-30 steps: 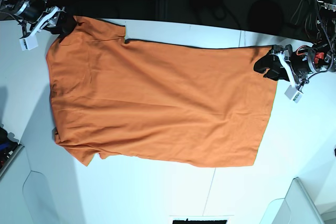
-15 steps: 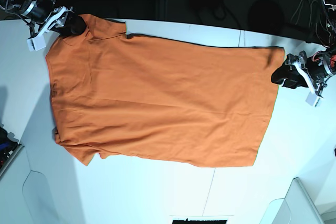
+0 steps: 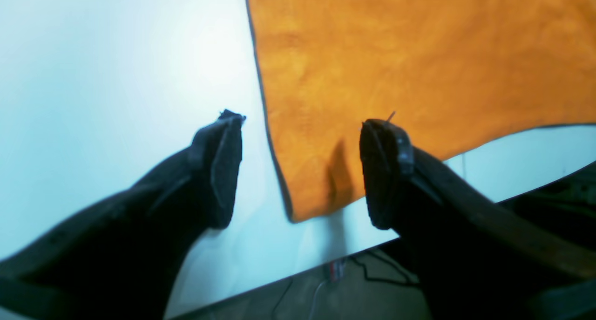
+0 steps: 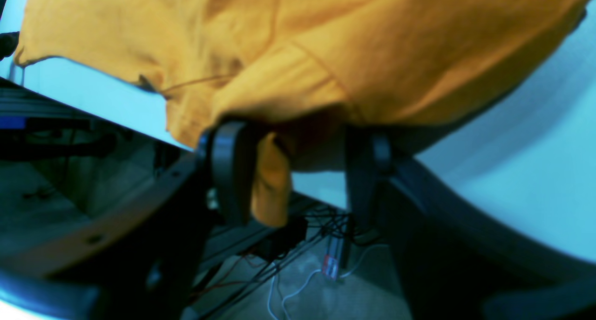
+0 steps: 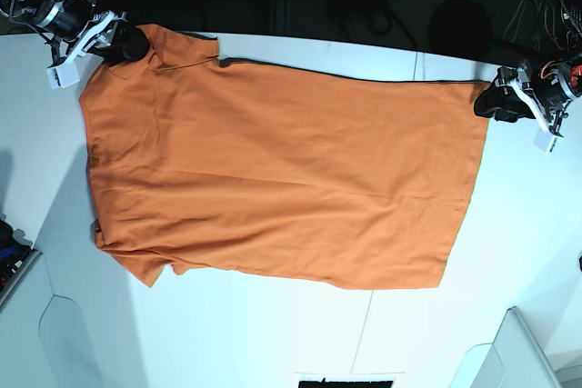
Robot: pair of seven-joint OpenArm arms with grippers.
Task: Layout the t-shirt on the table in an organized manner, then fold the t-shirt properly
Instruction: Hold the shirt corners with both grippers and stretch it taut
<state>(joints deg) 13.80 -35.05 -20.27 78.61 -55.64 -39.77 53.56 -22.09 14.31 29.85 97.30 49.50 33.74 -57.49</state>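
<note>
The orange t-shirt (image 5: pixel 273 179) lies spread flat across the white table (image 5: pixel 509 252), collar end at the left and hem at the right. My left gripper (image 5: pixel 486 100) hovers at the hem's far right corner. In the left wrist view this gripper (image 3: pixel 300 171) is open, with the hem corner (image 3: pixel 298 208) lying flat on the table between the fingers, untouched. My right gripper (image 5: pixel 135 43) sits at the shirt's far left corner by the table's back edge. The right wrist view shows its jaws (image 4: pixel 298 171) apart, a loose fold of shirt (image 4: pixel 270 185) hanging between them.
The table's back edge runs just behind both grippers, with dark floor and cables (image 4: pixel 326 264) beyond it. Pale bins stand at the front right (image 5: pixel 523 352) and front left (image 5: pixel 45 333). A thin seam line (image 5: pixel 364 333) crosses the tabletop.
My left gripper has come off the hem corner, drawn back to the right, then shifted toward the back edge. My right gripper has moved slightly right at the shirt's far left corner.
</note>
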